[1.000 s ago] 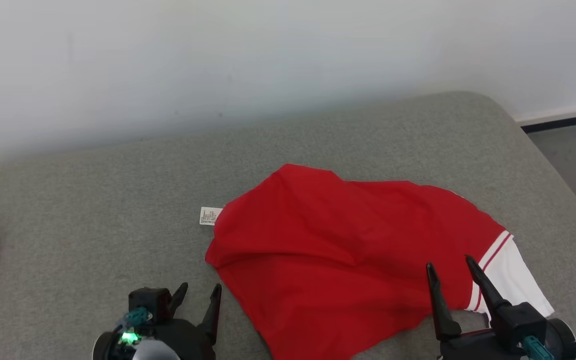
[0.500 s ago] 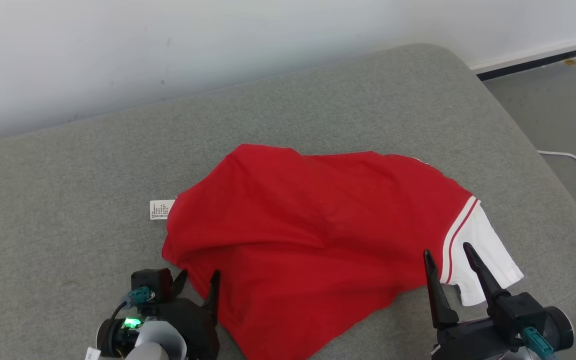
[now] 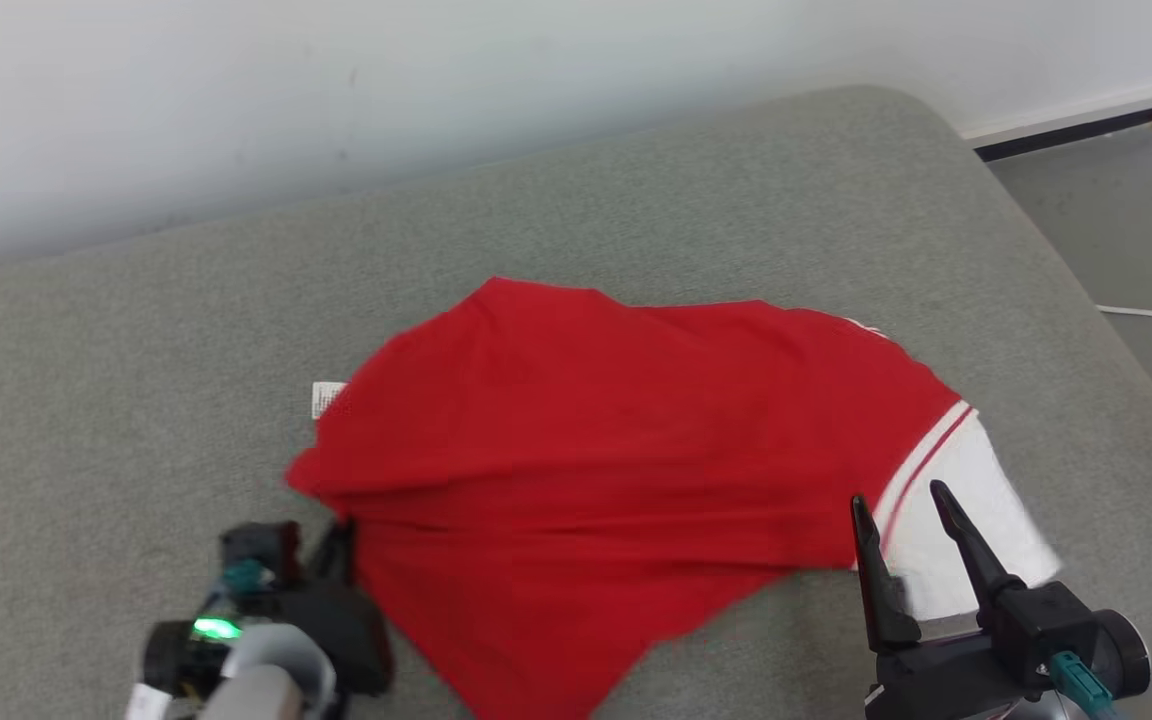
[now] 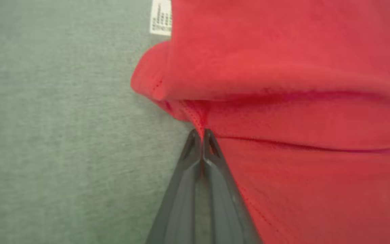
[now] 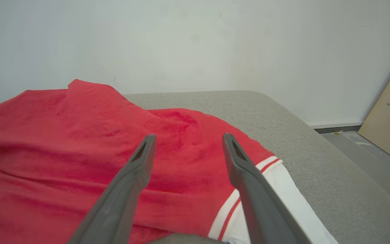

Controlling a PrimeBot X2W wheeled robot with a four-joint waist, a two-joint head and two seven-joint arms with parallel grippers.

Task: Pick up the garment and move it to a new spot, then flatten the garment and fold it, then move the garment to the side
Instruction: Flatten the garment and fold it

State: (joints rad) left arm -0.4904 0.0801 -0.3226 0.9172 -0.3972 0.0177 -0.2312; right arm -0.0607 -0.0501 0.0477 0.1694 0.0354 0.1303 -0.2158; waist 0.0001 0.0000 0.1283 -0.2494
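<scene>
Pinching the stitched near-left edge of the red garment [image 3: 586,450] with the left gripper [image 4: 201,135], clenched tight on a fold of cloth. Holding the right gripper [image 3: 896,495] released, with fingers spread wide, poised over the near-right end beside the white striped sleeve [image 3: 966,500]; unable to confirm contact with cloth there. Locating the garment rumpled across the middle of the grey cushion [image 3: 736,180], with creases along the near side, a hump toward the far side and a white label [image 3: 326,398] poking out at the left. Judged to be the first step: securing a hold for pick-up and transfer to a new spot; flattening, folding and setting aside not yet begun. Calls next for a second hold at the near-right hem or sleeve, then a level lift of both ends together to keep the cloth from bunching. Worth watching at the left: a shallow pinch close to the edge, liable to slip or to raise only the top layer.
</scene>
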